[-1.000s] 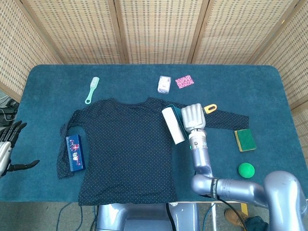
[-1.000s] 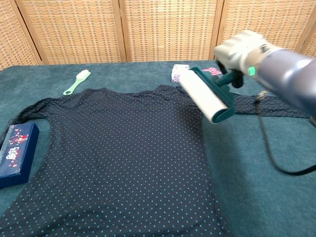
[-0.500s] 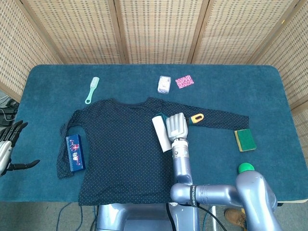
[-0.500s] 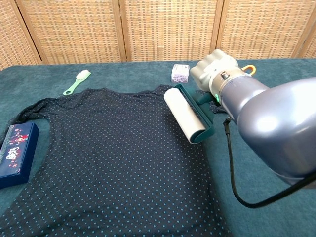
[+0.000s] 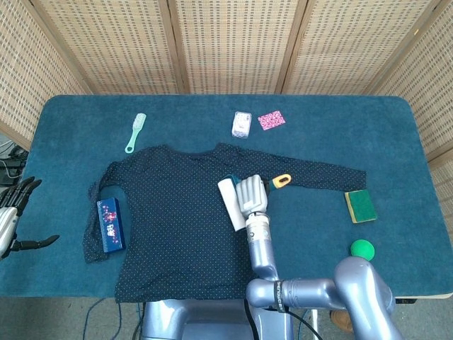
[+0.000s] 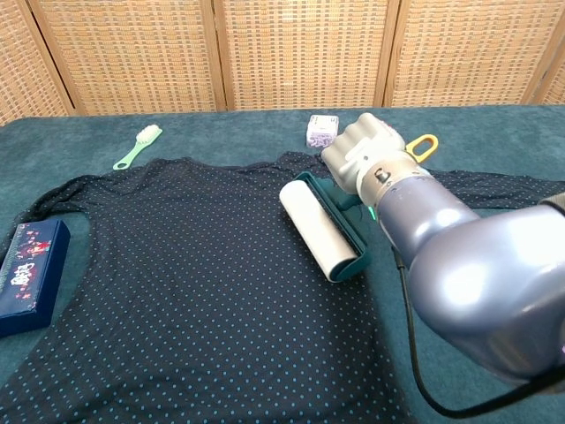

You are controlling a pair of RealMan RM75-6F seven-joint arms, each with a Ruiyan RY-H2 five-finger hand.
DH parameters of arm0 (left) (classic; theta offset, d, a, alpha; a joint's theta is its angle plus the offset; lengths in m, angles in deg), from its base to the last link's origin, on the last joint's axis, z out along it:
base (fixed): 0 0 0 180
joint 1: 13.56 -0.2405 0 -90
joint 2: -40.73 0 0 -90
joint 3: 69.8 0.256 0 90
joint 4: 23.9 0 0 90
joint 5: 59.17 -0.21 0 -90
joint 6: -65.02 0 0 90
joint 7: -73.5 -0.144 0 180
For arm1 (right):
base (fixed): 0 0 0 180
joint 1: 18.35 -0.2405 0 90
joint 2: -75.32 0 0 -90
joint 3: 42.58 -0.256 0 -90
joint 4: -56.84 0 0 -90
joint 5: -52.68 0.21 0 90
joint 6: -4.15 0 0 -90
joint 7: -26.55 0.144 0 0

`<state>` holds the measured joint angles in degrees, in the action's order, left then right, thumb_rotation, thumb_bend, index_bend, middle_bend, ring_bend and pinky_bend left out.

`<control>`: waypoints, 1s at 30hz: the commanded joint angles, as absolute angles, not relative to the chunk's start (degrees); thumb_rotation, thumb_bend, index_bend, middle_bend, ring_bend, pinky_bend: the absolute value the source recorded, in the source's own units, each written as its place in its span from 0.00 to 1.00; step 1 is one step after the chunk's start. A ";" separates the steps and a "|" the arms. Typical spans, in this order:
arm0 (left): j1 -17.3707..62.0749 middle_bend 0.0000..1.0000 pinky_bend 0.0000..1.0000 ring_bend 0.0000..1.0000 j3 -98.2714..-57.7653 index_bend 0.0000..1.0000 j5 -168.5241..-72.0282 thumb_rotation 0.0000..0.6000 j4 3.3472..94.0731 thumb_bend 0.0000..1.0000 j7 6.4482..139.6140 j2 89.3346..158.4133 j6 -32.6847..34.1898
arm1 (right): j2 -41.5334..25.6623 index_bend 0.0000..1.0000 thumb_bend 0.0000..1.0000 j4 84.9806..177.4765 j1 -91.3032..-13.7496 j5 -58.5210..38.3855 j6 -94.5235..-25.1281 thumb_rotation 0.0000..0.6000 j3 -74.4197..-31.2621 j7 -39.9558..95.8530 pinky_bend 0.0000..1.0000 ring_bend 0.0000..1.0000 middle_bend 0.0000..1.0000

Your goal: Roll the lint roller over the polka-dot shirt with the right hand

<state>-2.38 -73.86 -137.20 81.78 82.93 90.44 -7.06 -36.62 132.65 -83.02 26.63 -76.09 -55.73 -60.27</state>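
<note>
The dark polka-dot shirt (image 5: 177,212) (image 6: 194,274) lies flat across the middle of the table, sleeves spread. My right hand (image 5: 250,194) (image 6: 357,156) grips the handle of the lint roller (image 5: 230,204) (image 6: 316,228), a white roll in a teal frame with a yellow loop at the handle's end. The roll lies on the right side of the shirt's chest, in or close to contact with the cloth. At the far left edge of the head view my left hand (image 5: 15,212) hangs off the table, fingers spread, holding nothing.
A blue box (image 5: 110,224) (image 6: 28,274) lies on the shirt's left sleeve. Behind the shirt are a mint brush (image 5: 135,132) (image 6: 137,145), a small white pack (image 5: 241,124) and a pink card (image 5: 271,119). A yellow-green sponge (image 5: 360,205) and a green ball (image 5: 362,248) sit right.
My right hand has carried the lint roller leftward and down, from above the shirt's right edge onto its chest. The left hand has not moved.
</note>
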 commanded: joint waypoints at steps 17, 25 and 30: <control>-2.27 0.00 0.00 0.00 -73.92 0.00 -137.17 1.00 81.65 0.00 83.08 90.63 -7.30 | -43.48 0.71 0.88 133.27 -83.70 20.15 -76.01 1.00 -54.18 -63.54 1.00 1.00 1.00; -2.20 0.00 0.00 0.00 -73.92 0.00 -136.96 1.00 81.77 0.00 82.84 90.60 -7.22 | -45.65 0.70 0.88 134.51 -83.77 16.42 -76.23 1.00 -52.81 -64.54 1.00 1.00 1.00; -2.15 0.00 0.00 0.00 -73.86 0.00 -136.92 1.00 81.79 0.00 82.48 90.72 -7.17 | -47.28 0.70 0.88 135.56 -83.62 14.80 -75.82 1.00 -52.20 -65.01 1.00 1.00 1.00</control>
